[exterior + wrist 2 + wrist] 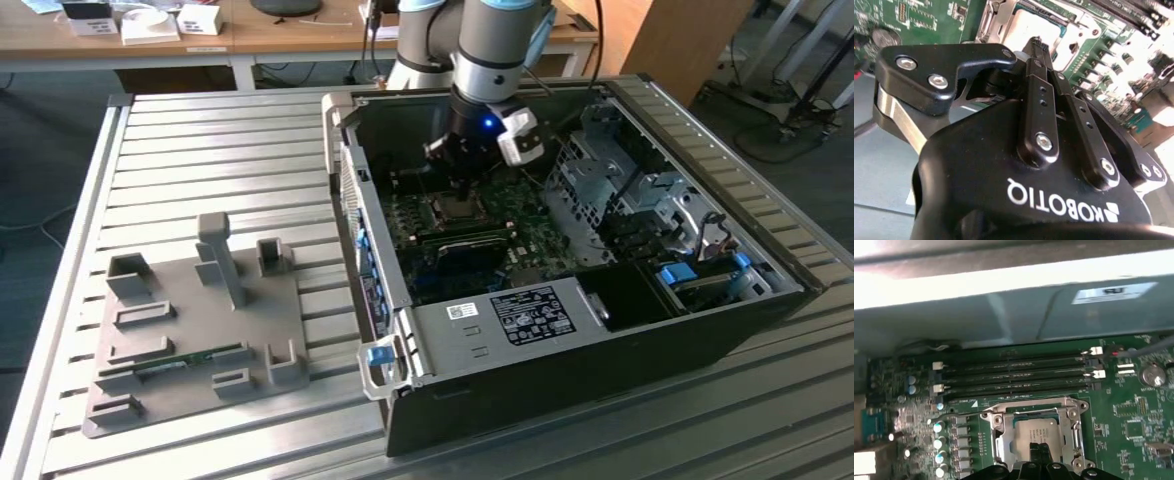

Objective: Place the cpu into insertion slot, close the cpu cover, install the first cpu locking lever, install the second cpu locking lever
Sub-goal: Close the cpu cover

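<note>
Arm's reaching down into the open computer case, w/ the gripper right over the insertion slot on the green circuit board. Main thing from where I stand: the cpu lies straight ahead of the gripper's tips, dead centre, no offset to either side that I can make out. In the second wrist view the two fingers are pressed flat against each other w/ nothing btw them, so the gripper is clenched and empty as far as I can see. The cpu is seated in the slot, its silvery top showing through the window of the cpu cover, which looks to lie flat around it. The tips sit over about the middle of the cpu's top. Whether they touch the metal or hang just off it, can't tell. Past the tips, beyond the socket, the long black memory slots run crosswise to the fingers' reach. A thin wire lever follows the socket's far edge, the side toward those slots; latched or not, can't say. My guess is that seating the chip is done and the cover is prob. down.
</note>
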### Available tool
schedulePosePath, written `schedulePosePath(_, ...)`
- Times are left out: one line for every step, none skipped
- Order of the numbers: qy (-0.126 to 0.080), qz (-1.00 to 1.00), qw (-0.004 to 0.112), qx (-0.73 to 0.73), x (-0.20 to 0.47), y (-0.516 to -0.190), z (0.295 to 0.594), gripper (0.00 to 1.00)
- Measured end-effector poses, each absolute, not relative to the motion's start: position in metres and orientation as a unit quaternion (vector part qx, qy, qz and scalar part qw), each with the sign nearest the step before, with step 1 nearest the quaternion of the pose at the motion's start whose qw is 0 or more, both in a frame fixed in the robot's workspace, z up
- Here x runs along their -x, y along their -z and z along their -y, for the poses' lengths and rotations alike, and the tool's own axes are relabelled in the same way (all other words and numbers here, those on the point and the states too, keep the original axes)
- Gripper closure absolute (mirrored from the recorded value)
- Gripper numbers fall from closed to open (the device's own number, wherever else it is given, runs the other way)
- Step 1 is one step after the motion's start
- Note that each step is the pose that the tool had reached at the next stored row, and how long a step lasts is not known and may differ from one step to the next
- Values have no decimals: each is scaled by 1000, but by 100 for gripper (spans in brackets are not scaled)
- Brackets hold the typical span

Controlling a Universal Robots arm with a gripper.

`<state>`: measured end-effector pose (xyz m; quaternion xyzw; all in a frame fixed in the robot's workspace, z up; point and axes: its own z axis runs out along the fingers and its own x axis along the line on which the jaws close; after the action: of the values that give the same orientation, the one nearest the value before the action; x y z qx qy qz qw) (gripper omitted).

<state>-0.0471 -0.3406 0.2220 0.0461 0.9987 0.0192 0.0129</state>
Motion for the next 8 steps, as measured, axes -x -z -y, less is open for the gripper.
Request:
schedulePosePath(-19,-999,13,-37,47,-222,341,89)
schedulePosePath(-19,-999,13,-28,47,-221,341,89)
schedulePosePath(-20,-1000,12,-18,47,-221,341,89)
schedulePosePath(-20,-1000,12,-10,47,-221,341,89)
schedulePosePath(-20,-1000,12,-3,47,-221,341,89)
schedulePosePath(-20,-1000,12,1,47,-221,341,89)
schedulePosePath(-20,-1000,12,1,47,-221,341,89)
schedulePosePath(-20,-1000,12,2,47,-221,341,89)
